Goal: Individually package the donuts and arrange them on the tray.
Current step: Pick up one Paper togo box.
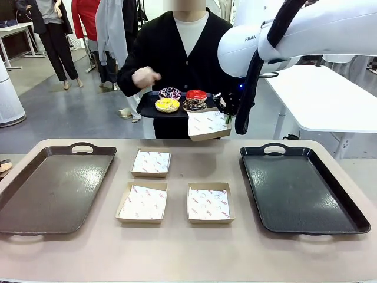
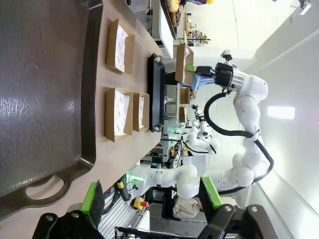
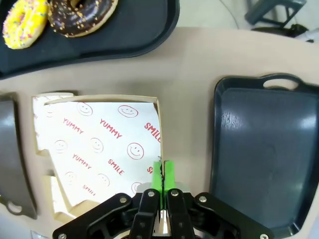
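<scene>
A person holds a small black serving tray (image 1: pixel 147 106) across the table, and on it lie the donuts: purple (image 1: pixel 169 93), red (image 1: pixel 197 95), yellow (image 1: pixel 167 105) (image 3: pixel 20 22) and chocolate (image 1: pixel 194 105) (image 3: pixel 82 15). My right gripper (image 1: pixel 227 112) (image 3: pixel 162 174) is shut on the rim of a paper-lined cardboard box (image 1: pixel 206 125) (image 3: pixel 99 149), lifted in the air just below the person's tray. My left gripper (image 2: pixel 152 199) stands open with nothing between its green pads, beyond the near end of the left tray (image 2: pixel 40 89).
Three more lined boxes (image 1: pixel 151 163) (image 1: pixel 142 202) (image 1: pixel 209 202) sit mid-table. A brown tray (image 1: pixel 53 188) lies at the left and a black tray (image 1: pixel 300 188) (image 3: pixel 264 149) at the right, both bare. The person's hand (image 1: pixel 144 76) hovers to the left of the donuts.
</scene>
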Available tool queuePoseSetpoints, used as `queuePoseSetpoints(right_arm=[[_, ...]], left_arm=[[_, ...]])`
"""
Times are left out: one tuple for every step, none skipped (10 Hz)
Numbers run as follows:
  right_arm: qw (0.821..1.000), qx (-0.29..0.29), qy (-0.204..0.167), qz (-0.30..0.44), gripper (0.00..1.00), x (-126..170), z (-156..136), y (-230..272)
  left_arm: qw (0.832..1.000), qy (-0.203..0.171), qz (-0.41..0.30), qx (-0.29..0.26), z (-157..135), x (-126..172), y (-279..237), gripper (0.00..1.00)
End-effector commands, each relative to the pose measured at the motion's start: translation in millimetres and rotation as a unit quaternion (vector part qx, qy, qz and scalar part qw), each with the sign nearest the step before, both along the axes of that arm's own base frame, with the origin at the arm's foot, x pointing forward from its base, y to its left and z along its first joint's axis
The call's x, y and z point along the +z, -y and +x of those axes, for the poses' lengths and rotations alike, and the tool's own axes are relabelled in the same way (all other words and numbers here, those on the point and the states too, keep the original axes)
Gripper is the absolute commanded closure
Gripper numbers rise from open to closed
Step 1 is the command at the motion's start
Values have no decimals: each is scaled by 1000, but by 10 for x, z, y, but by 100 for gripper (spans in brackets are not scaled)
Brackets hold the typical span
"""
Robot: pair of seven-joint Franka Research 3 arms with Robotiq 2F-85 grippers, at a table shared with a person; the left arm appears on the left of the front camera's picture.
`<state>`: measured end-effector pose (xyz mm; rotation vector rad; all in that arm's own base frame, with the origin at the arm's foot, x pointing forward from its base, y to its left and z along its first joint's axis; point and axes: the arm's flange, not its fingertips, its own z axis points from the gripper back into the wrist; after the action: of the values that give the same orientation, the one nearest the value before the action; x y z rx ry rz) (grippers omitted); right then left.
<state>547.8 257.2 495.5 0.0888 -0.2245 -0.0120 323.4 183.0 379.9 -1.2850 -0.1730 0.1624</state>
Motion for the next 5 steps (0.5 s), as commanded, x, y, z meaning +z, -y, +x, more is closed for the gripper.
queuePoseSetpoints(right_arm=[[1000, 3, 16, 8, 100, 16, -20, -40], [1000, 3, 16, 8, 100, 16, -20, -40], [1000, 3, 16, 8, 100, 16, -20, -40], [1000, 3, 16, 8, 100, 16, -20, -40], [1000, 3, 16, 8, 100, 16, -20, -40]], left_arm=[[1000, 1, -4, -1, -11, 20, -8, 0], [1000, 1, -4, -1, -11, 20, -8, 0], [1000, 1, -4, -1, -11, 20, -8, 0], [1000, 1, -4, -1, -11, 20, -8, 0], [1000, 1, -4, -1, -11, 20, -8, 0]])
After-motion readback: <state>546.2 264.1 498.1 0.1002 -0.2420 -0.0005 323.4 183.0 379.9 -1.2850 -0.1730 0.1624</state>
